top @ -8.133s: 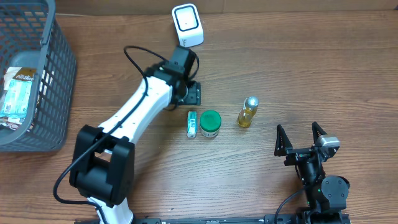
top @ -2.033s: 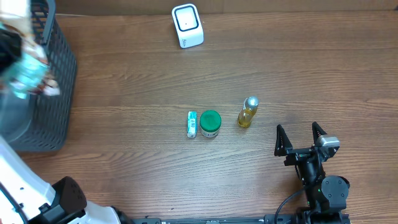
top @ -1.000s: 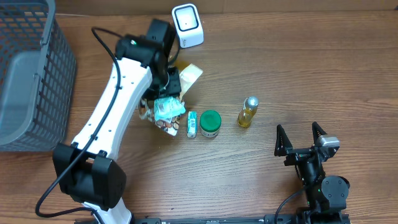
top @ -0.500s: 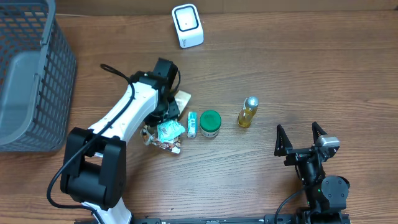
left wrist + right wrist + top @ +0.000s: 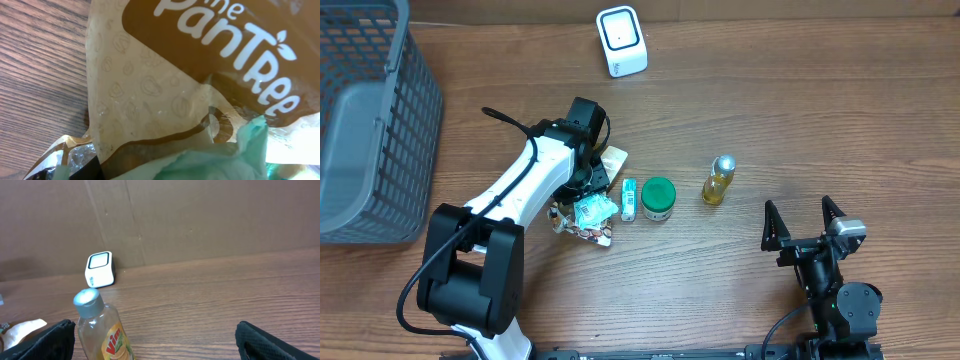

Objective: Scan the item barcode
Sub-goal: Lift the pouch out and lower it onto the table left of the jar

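Table scene: the overhead camera is taking in the whole tabletop, while the left wrist camera is seeing crinkled wrapper and some bare wood. This is a tan and brown snack packet [image 5: 150, 90] printed "PanTree", with a fold of teal film at the lower edge. From above, that packet is lying on the wood just left of the green-lidded jar [image 5: 658, 198], with a small white tube [image 5: 629, 199] lying between the two. The left gripper [image 5: 592, 182] is hanging directly over the packet's far end, left of the jar. Its jaws are clamping the wrapper. The left arm is reaching in from the near edge and folding downward at the wrist. The right gripper [image 5: 804, 225] is sitting right of the jar and nearer the table's edge, fingers spread wide on nothing. Its camera is catching what the left one misses — the yellow bottle [image 5: 102, 327] just right of the jar and the white scanner [image 5: 100, 270] well beyond it.
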Controlling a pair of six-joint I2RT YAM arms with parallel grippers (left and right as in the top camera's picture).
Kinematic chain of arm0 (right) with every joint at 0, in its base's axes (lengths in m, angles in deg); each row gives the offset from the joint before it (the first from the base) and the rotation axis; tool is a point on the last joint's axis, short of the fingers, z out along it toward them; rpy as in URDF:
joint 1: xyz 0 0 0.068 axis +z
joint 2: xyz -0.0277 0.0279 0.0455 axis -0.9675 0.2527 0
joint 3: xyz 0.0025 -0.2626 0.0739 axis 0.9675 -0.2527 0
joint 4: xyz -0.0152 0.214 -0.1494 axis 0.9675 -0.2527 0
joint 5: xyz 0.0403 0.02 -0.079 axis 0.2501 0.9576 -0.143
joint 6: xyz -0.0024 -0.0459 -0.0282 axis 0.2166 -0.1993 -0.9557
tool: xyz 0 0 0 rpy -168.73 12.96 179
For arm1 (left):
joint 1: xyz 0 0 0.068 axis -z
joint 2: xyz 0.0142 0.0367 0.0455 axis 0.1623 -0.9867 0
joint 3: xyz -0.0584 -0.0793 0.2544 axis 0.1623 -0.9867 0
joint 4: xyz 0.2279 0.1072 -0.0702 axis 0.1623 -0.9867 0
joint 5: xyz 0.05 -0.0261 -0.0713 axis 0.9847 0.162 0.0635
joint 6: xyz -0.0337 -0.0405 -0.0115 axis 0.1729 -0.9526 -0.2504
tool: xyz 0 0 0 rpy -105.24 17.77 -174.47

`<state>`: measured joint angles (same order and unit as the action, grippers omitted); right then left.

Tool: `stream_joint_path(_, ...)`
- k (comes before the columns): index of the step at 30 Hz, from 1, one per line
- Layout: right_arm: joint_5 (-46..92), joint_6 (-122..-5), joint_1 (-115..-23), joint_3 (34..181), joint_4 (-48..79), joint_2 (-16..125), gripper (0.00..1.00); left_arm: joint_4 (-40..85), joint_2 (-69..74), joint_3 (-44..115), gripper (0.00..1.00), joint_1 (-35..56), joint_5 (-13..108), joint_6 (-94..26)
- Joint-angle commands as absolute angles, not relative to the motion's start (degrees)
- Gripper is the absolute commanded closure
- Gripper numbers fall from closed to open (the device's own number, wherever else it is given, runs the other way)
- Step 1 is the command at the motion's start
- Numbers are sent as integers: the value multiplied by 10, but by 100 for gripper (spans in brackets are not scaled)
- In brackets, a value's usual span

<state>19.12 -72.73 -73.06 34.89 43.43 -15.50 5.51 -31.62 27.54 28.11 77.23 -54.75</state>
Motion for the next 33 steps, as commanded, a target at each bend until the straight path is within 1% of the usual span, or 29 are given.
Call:
stream_joint_path(1, 186, -726, -728, 343, 436, -157, 0, 57, -321, 275, 65, 283, 774, -549)
stream_joint_path(2, 186, -726, -728, 343, 436, -157, 0, 57, -321, 275, 61, 283, 774, -549)
stream_joint_path(5, 186, -726, -728, 343, 436, -157, 0, 57, -321, 275, 47, 283, 774, -549)
stream_joint_path(9, 186, -726, -728, 343, 436, -157, 0, 57, -321, 275, 40, 283, 774, -549)
stream_joint_path(19, 186, -726, -728, 343, 436, -157, 0, 58, -321, 275, 40, 283, 774, -549)
stream_joint_path(23, 186, -726, -728, 343, 436, -157, 0, 57, -321, 275, 55, 280, 770, -539)
stream_joint_path(25, 186, -726, -728, 343, 436, -157, 0, 57, -321, 279, 59, 278, 756, -526)
stream_joint_path(26, 186, -726, -728, 343, 436, -157, 0, 56, -321, 283, 62, 276, 746, -519)
stream_joint_path(29, 186, -726, -728, 343, 436, -157, 0, 49, -321, 302, 68, 265, 711, -503)
stream_joint_path(33, 186, -726, -728, 343, 436, -157, 0, 4, -321, 353, 71, 240, 698, -488)
